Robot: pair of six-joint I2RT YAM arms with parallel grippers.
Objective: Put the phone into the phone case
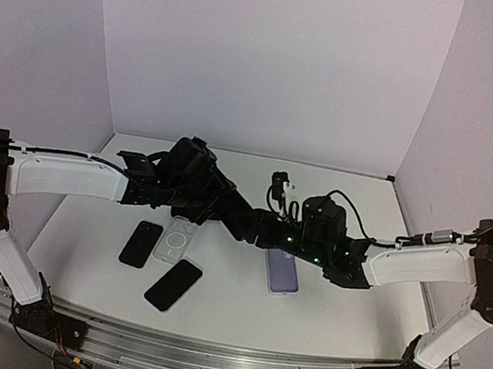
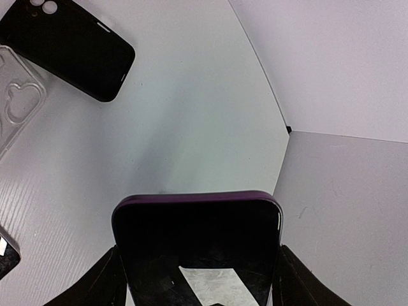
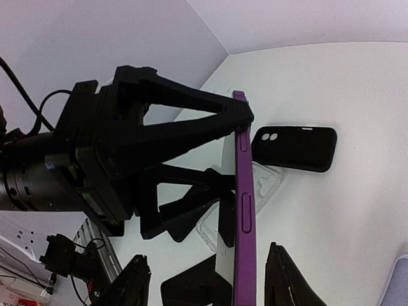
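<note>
A phone (image 2: 197, 236) with a dark screen and purple rim is held off the table, my left gripper (image 2: 197, 277) shut on its two long sides. In the right wrist view the phone (image 3: 244, 210) stands edge-on between the fingers of my right gripper (image 3: 207, 280). That gripper is open: the right finger (image 3: 287, 280) is close to the purple side and the left finger (image 3: 127, 287) is well apart. A clear phone case (image 1: 177, 241) lies flat on the table below the left arm. Both grippers meet above the table's middle (image 1: 254, 227).
A black case (image 1: 140, 243) with two lens holes lies behind the clear case. A black phone (image 1: 174, 284) lies nearer the front. A lavender phone or case (image 1: 282, 272) lies under the right arm. Walls close the back and sides.
</note>
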